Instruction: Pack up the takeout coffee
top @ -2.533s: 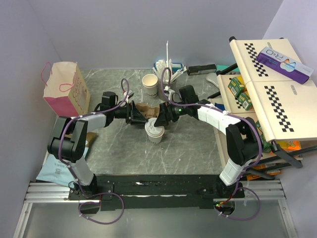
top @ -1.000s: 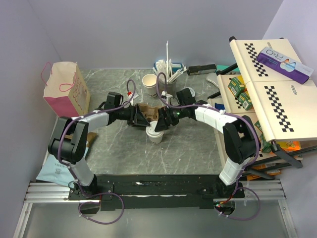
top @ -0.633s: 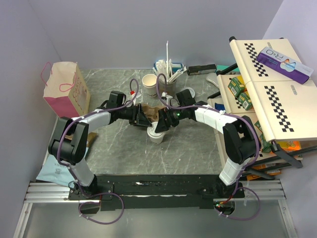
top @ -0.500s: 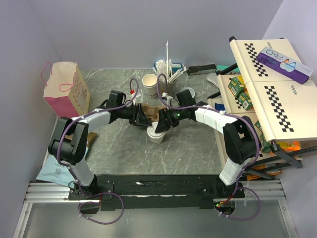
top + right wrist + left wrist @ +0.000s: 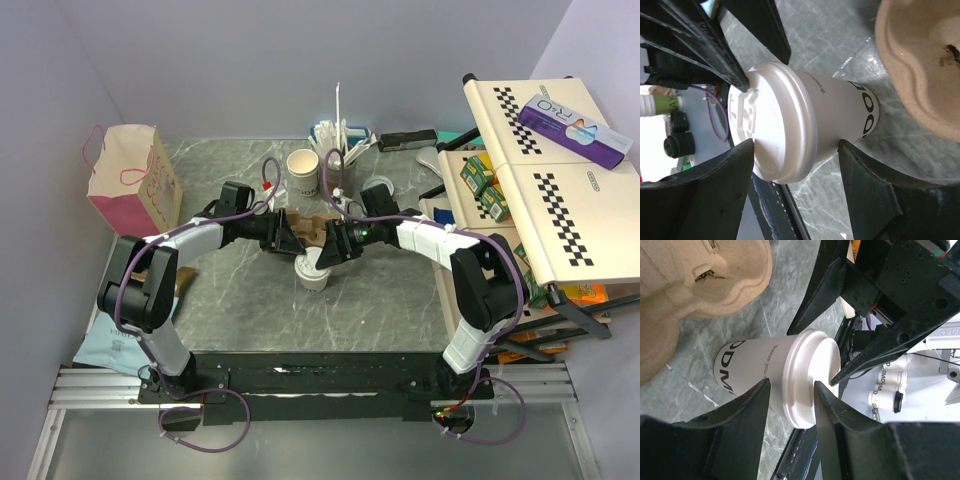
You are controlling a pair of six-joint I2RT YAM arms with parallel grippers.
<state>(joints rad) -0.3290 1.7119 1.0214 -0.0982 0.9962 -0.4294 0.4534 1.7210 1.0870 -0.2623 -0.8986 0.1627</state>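
The takeout coffee [image 5: 313, 272], an off-white paper cup with its white lid on, stands upright on the marble table just in front of the brown cardboard tray [image 5: 300, 226]. My left gripper [image 5: 296, 248] comes in from the left, jaws part open; in the left wrist view the cup [image 5: 790, 375] shows in its gap [image 5: 791, 385], with the lid rim between the fingertips. My right gripper [image 5: 328, 254] comes in from the right and stands open. In the right wrist view the cup [image 5: 805, 130] spans its wide gap [image 5: 796, 145], one tip at the lid's top, the other beside the cup wall.
Behind the tray [image 5: 700, 280] stand an open paper cup [image 5: 302, 170] and a grey cup of straws and stirrers [image 5: 340, 165]. A pink paper bag [image 5: 133, 178] stands at the back left. A rack of boxes [image 5: 540, 170] fills the right side.
The right gripper's jaws have narrowed around the lidded cup. The left gripper has shifted slightly right toward the cup; the cup stays in place.
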